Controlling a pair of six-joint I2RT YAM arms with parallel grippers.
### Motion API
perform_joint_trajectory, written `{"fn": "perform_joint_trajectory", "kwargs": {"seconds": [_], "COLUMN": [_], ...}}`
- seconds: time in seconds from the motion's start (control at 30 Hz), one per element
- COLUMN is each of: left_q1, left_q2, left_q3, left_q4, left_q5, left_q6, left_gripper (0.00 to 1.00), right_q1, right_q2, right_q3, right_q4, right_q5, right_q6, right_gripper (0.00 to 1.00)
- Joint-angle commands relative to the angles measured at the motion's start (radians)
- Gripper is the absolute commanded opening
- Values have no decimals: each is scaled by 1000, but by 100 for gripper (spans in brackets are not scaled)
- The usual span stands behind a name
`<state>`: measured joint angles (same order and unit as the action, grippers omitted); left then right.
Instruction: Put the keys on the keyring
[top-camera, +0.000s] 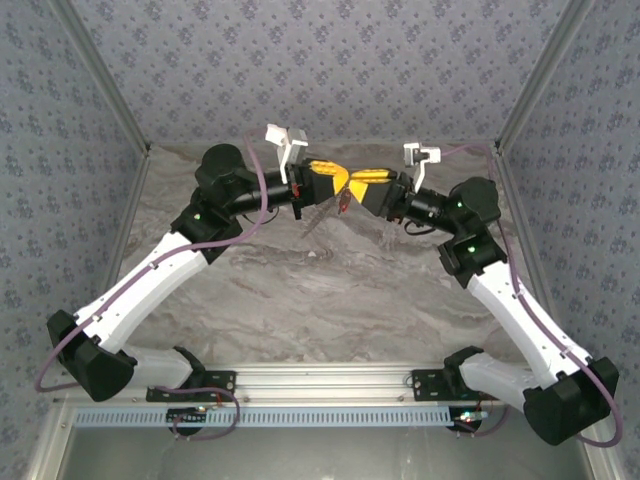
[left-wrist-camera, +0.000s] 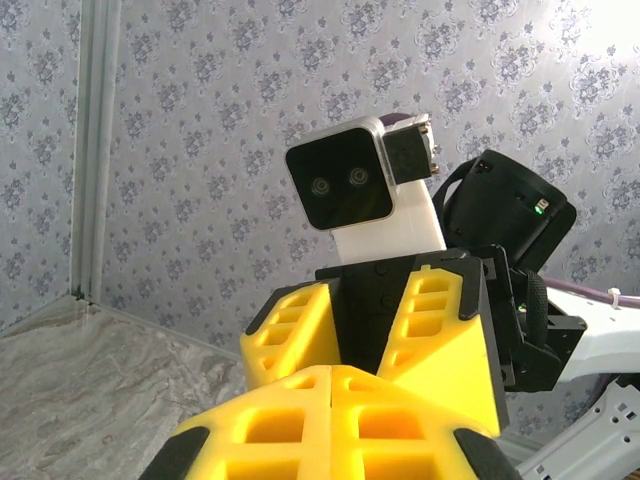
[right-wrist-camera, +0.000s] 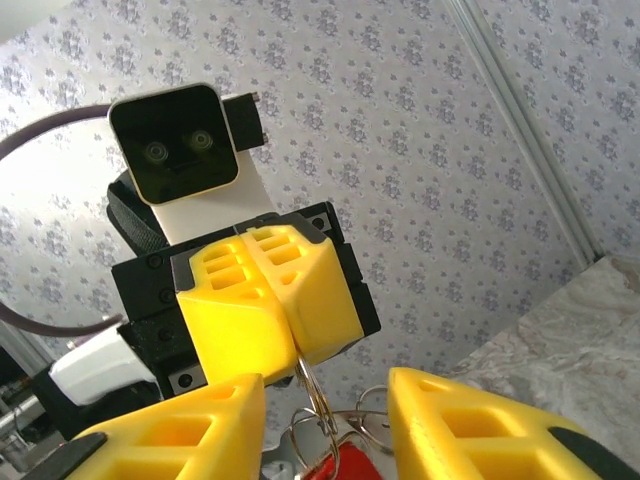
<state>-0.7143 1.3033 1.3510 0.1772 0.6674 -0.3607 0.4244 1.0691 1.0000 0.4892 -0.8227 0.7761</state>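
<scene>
Patterned walls behind: my left gripper (right-wrist-camera: 290, 345) pinches the keyring (right-wrist-camera: 316, 405); my right gripper (right-wrist-camera: 325, 432) gapes around the key (right-wrist-camera: 335, 466), lower centre, seemingly threaded.

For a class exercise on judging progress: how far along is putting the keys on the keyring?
Done: the keyring is held above the table, pinched in the shut left gripper. In hand: the red-headed key hangs among the wire loops, between the fingers of the open right gripper. Whether it is threaded cannot be told. Left, probably: seat the key fully on the loop.
</scene>
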Motion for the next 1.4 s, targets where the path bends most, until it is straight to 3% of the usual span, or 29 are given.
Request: {"fn": "perform_joint_trajectory", "kwargs": {"seconds": [0.0, 0.17, 0.3, 0.33, 0.43, 0.53, 0.63, 0.93, 1.17, 1.37], "left_q1": [-3, -2, -1, -1, 2, 5, 8, 9, 9, 10], "left_q2": [-18, -14, -16, -21, -45, -53, -40, 38, 98, 146], "left_q3": [3, 5, 26, 39, 64, 101, 142, 228, 300, 345], "left_q4": [48, 56, -15, -60, -192, -343, -472, -629, -674, -689], "left_q5": [22, 22, 6, 4, -7, -8, 29, 127, 192, 233], "left_q6": [-3, -11, 27, 54, 153, 254, 343, 452, 484, 484], "left_gripper": [0, 0, 0, 5, 41, 57, 64, 65, 53, 49], "right_q1": [15, 18, -19, -40, -96, -143, -171, -162, -123, -97], "right_q2": [16, 22, -5, -14, -26, -14, 14, 112, 122, 124], "right_q3": [42, 49, 71, 88, 161, 257, 336, 498, 511, 512], "right_q4": [5, -22, -154, -225, -477, -691, -864, -1144, -1191, -1204], "right_q5": [13, -10, -42, -58, -104, -156, -211, -296, -296, -279], "right_q6": [-29, -34, -97, -136, -305, -449, -567, -751, -786, -798], "right_gripper": [29, 0, 0, 0, 0, 0, 0, 0, 0, 0]}}
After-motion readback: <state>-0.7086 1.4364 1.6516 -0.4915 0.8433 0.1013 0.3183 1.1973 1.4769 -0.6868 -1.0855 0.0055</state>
